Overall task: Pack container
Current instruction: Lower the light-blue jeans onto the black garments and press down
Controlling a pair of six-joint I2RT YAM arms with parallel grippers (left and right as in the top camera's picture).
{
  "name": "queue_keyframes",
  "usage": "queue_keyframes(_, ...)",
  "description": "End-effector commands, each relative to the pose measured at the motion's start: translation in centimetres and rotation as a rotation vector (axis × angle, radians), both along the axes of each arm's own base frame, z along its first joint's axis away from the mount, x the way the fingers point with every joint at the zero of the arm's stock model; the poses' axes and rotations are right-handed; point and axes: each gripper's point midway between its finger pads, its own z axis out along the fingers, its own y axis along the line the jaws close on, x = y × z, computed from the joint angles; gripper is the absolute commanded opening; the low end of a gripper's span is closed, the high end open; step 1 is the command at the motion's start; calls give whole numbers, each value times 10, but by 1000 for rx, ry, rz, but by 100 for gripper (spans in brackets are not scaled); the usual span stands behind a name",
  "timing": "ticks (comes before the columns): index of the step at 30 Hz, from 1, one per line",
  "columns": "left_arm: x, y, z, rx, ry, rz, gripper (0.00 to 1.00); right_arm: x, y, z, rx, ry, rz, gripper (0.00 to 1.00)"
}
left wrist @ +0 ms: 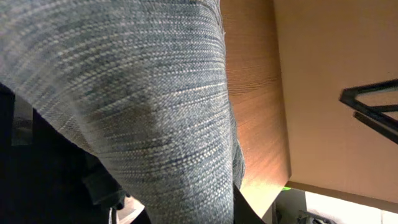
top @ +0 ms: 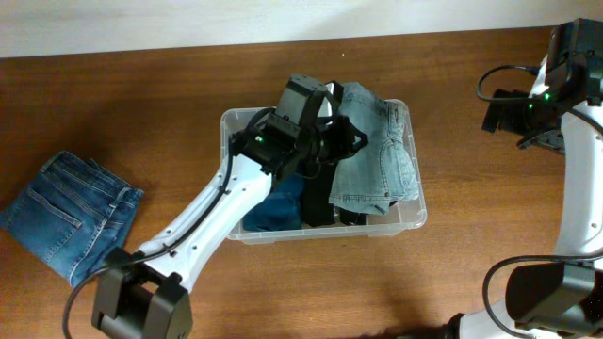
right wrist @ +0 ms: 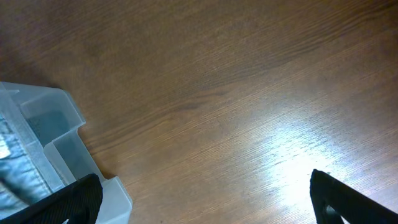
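Observation:
The clear plastic container stands at the table's middle. A pair of light-blue jeans lies over its right half, beside a dark blue garment and a black item. My left gripper reaches over the container and is shut on the light-blue jeans. Their denim fills the left wrist view and runs between the fingers. My right gripper is open and empty above bare table, right of the container's corner. It also shows in the overhead view.
A folded pair of darker blue jeans lies on the wooden table at the far left. The right arm's base stands at the lower right. A white wall runs along the table's far edge.

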Motion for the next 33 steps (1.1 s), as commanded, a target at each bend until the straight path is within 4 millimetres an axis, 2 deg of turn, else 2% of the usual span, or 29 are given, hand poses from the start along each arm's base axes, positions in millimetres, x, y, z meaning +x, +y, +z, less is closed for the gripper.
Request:
queue_keyframes(1,4,-7,-2,-4,6,-5,1,-1,-4,1,-10,1,-15,98)
queue_keyframes(6,8,9,-32,110,46,59,0,-1,-4,1,-10,1,-15,99)
queue_keyframes(13,10,21,-44,187,46,98,1,-1,-4,1,-11,1,-15,98)
queue_keyframes(17,9,26,-49,224,32,80,19,-1,-4,1,-10,1,-15,99)
queue_keyframes(19,8,28,-50,244,15,65,23,-1,-4,1,-10,1,-15,99)
queue_keyframes(21,9,28,-50,258,-13,39,31,-1,-4,1,-11,1,-15,99)
queue_keyframes(24,10,33,-53,288,-24,42,66,-1,-4,1,-11,1,-15,99)
queue_keyframes(25,10,34,-54,299,-34,33,71,-1,-4,1,-10,1,-15,98)
queue_keyframes(28,10,35,-55,337,-104,-40,78,-1,-4,1,-10,1,-15,99)
queue_keyframes(31,13,39,-56,364,-120,-27,78,-1,-4,1,-10,1,-15,98)
queue_keyframes(33,17,39,-51,363,-136,-18,73,-1,-4,1,-10,1,-15,98)
